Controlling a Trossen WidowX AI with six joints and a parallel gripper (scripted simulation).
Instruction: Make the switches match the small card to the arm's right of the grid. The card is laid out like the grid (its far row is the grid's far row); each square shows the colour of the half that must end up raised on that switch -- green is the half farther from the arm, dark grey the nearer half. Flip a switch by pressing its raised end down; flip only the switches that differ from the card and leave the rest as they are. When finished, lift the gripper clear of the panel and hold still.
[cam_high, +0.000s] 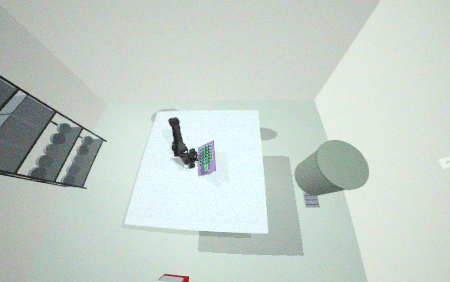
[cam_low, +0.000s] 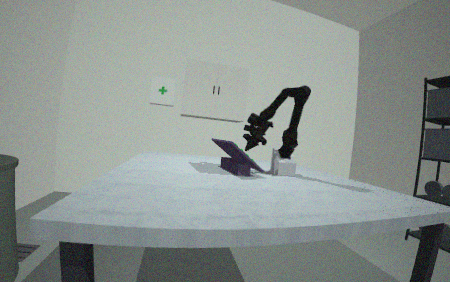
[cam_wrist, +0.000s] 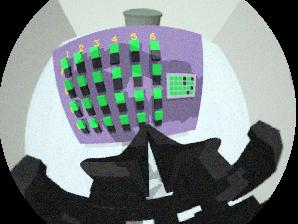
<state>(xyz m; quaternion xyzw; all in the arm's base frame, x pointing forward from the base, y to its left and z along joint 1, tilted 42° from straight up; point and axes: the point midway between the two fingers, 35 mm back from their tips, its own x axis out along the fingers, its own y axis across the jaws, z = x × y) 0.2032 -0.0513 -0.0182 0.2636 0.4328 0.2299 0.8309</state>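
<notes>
Four rows of switches (cam_wrist: 120, 97) lay before us on a tilted purple panel (cam_high: 207, 170) (cam_low: 231, 150) (cam_wrist: 177, 42), well inside the worktop's edges (cam_high: 240, 200) (cam_low: 165, 200) (cam_wrist: 230, 95), our empty end effector (cam_high: 196, 159) (cam_low: 246, 149) (cam_wrist: 145, 127) narrowed shut near its closer edge.

The claw (cam_high: 196, 158) (cam_low: 247, 149) (cam_wrist: 145, 127) points downward (fingers shut tight).

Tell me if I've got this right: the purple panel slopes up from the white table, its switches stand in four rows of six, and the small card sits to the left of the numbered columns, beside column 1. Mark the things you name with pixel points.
Not quite: the wrist view shows the small card (cam_wrist: 181, 85) to the right of the columns, beside column 6. The rest is right.
</notes>
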